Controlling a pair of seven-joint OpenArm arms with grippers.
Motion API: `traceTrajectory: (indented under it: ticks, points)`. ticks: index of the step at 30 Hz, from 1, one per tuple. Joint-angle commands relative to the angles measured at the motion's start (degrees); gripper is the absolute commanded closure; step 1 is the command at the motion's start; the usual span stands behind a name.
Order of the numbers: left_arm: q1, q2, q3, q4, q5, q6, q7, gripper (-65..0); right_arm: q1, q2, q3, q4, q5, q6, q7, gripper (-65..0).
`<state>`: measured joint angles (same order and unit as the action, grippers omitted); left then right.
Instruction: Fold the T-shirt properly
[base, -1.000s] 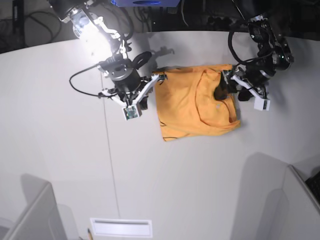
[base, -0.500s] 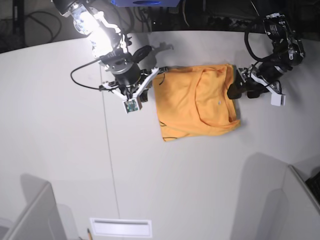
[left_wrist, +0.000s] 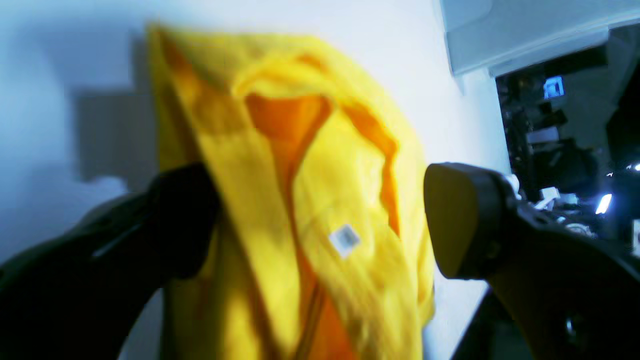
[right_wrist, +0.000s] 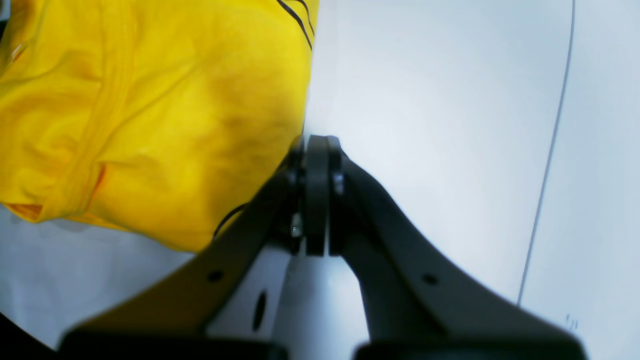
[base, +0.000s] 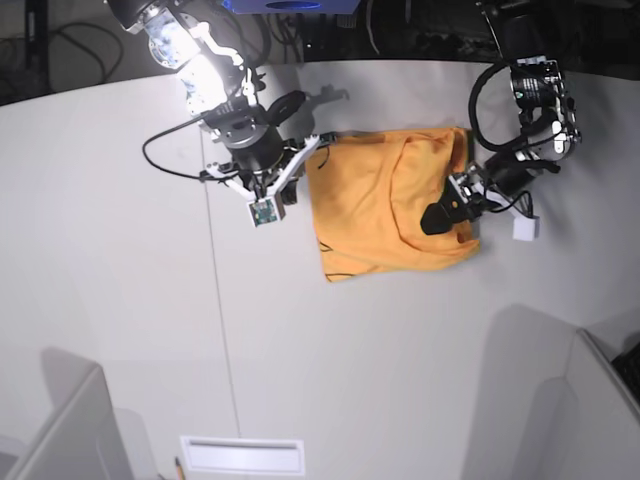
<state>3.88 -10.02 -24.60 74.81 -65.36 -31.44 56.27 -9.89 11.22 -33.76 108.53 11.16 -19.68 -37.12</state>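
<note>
The T-shirt (base: 385, 205) lies folded into a rough rectangle on the white table (base: 330, 370), its collar toward the right. In the left wrist view the T-shirt (left_wrist: 310, 165) is blurred, with a small white label (left_wrist: 344, 239) showing. My left gripper (base: 450, 207) hovers over the shirt's right edge, open wide; in the left wrist view the left gripper (left_wrist: 320, 225) has cloth lying between its dark fingers (left_wrist: 460, 225). My right gripper (base: 317, 147) sits at the shirt's upper left corner. The right gripper (right_wrist: 315, 145) is shut right beside the T-shirt (right_wrist: 150, 115), with no cloth seen between its jaws.
Grey partitions stand at the front left (base: 60, 430) and front right (base: 570, 410). A white slotted plate (base: 240, 455) lies at the front edge. A thin seam (base: 215, 290) runs across the table. Cables and dark equipment (base: 420, 30) line the back.
My left arm swung out to the right off the shirt, then came back over its right edge, at about the same height as before. The right arm shifted slightly toward the back and then stayed.
</note>
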Motion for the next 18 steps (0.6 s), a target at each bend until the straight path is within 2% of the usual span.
traceTrajectory:
  ticks: [1,4,10,13,15,18]
  points:
    - [-0.49,-0.75,0.56,0.05,-0.35,0.8,0.65,-62.5,0.26,-0.1,0.04,1.23,-0.39,0.12,1.39,0.0]
    - [0.03,-0.92,1.52,-0.83,-0.18,0.98,0.65,-62.4,-0.26,-0.1,0.04,1.32,-0.39,0.12,1.39,0.0]
    - [0.21,-0.75,1.52,-0.3,10.99,0.98,0.83,-62.2,-0.09,-0.1,0.48,1.93,-0.39,0.12,1.48,0.0]
    - [0.65,-0.75,1.52,-0.83,14.33,0.98,0.83,-61.9,0.0,-0.01,0.48,2.11,-0.39,0.12,1.48,0.0]
    - [1.09,-0.75,1.52,-0.56,15.65,0.98,0.83,-56.9,0.0,-0.01,0.48,2.19,-0.39,0.12,1.48,0.0]
    - [1.09,-0.84,1.52,-0.83,17.06,0.98,0.83,-40.0,-0.09,-0.01,0.48,2.19,-0.39,0.12,1.48,0.0]
